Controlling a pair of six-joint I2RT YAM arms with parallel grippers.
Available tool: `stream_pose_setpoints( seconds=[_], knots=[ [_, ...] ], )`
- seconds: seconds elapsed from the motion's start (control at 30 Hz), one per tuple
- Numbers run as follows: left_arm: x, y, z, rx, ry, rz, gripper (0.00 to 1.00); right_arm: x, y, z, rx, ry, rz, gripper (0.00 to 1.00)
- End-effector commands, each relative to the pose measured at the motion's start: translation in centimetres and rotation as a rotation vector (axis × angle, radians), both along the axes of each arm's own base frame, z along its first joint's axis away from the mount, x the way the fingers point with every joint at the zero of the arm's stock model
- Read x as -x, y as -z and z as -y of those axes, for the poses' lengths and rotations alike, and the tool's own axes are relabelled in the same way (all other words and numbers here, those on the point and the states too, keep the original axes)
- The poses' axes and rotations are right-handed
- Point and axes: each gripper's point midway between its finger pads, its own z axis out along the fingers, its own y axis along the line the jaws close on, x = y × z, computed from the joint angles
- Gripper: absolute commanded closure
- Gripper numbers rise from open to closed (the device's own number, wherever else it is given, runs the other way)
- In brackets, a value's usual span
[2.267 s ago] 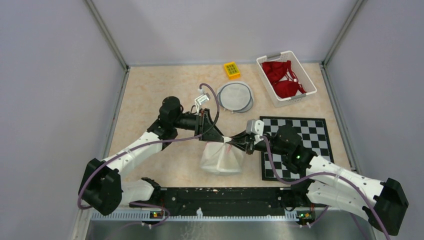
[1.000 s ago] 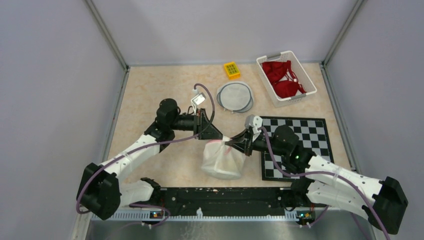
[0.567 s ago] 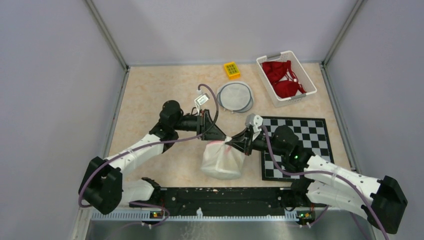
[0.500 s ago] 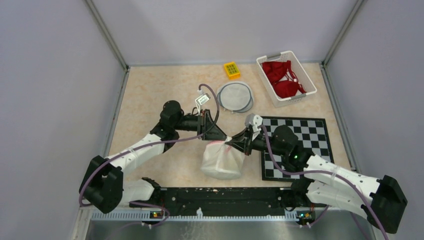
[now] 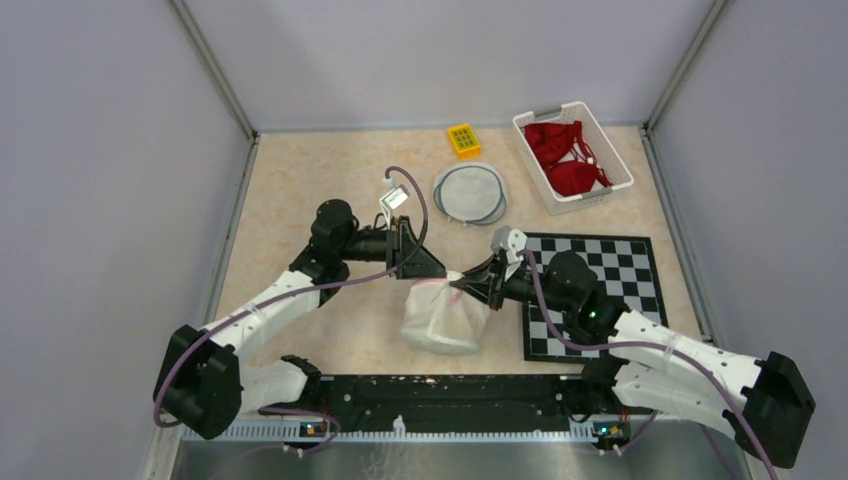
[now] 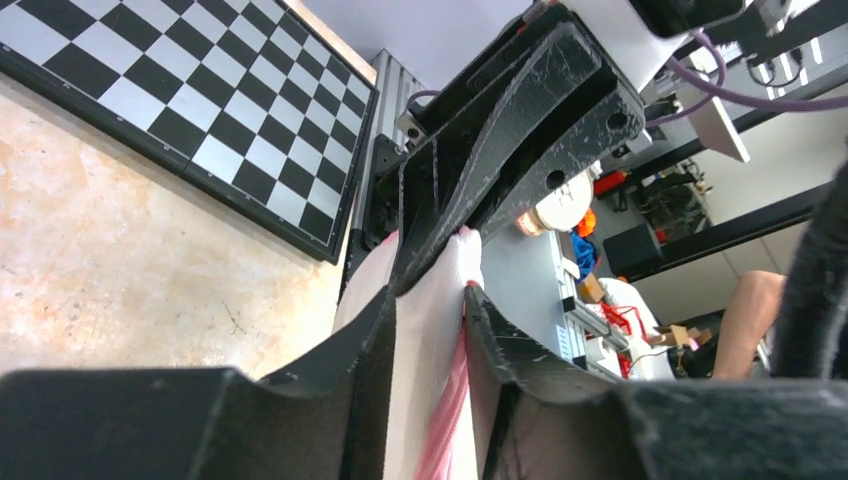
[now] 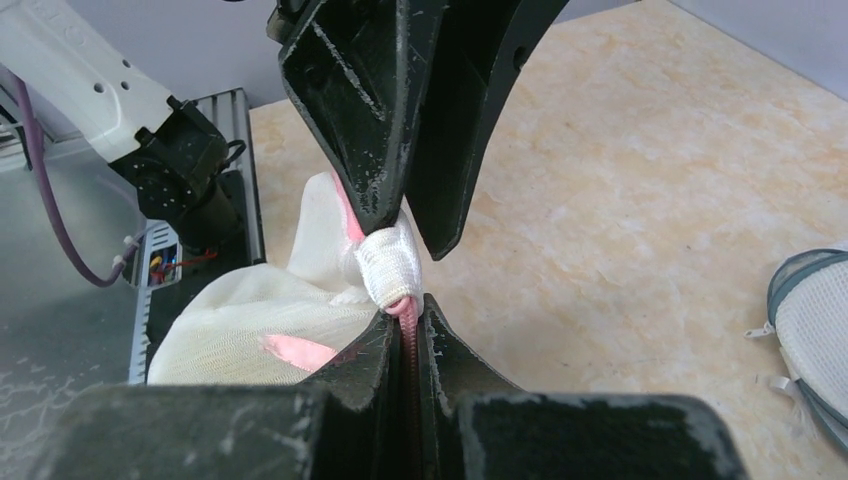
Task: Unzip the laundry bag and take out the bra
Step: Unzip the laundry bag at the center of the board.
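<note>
Both pincers are met tip to tip above the table (image 5: 300,190), at the top of the white mesh laundry bag (image 5: 440,322).

Right pincer (image 7: 405,316): fingers are brought together, clamped on the laundry bag at its pink zipper (image 7: 346,218).

Left pincer (image 6: 430,300): fingers are set part-way apart around the bag's top edge, not yet gripping it. The cloth is seen between the fingers.

The bag is hung below the two pincers, with its lower part slumped on the table. A pink patch (image 7: 290,350) is seen through the mesh under the right pincer. Whether it is the bra cannot be told.

A chessboard (image 5: 630,265) is laid just behind the right pincer, partly under its arm. A round grey-rimmed mesh bag (image 5: 470,192) is noted beyond both pincers, and a yellow block (image 5: 463,140) farther out. A white basket (image 5: 527,130) of red bras (image 5: 565,160) is placed well apart, far and right of the right pincer.
</note>
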Motion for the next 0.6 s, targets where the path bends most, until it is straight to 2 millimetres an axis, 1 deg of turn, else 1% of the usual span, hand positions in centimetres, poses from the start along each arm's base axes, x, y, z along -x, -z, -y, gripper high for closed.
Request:
stream_pose_setpoints(
  seconds=[0.0,0.33,0.47,0.57],
  knots=[
    [0.5,1.0,-0.9,-0.045,-0.031,0.075,0.61,0.4,-3.8,0.0,-0.096,-0.025,0.061,1.0],
    [-0.8,1.9,-0.1,-0.064,-0.071,0.043,0.6,1.0,-4.3,-0.5,-0.109,-0.067,0.076,1.0],
    [-0.3,1.8,0.8,-0.04,-0.049,0.035,0.6,1.1,-4.0,-0.7,-0.114,-0.071,0.067,1.0],
    [-0.2,1.6,1.2,-0.029,-0.041,0.02,0.63,1.1,-3.9,-0.9,-0.118,-0.074,0.061,1.0]
  ],
)
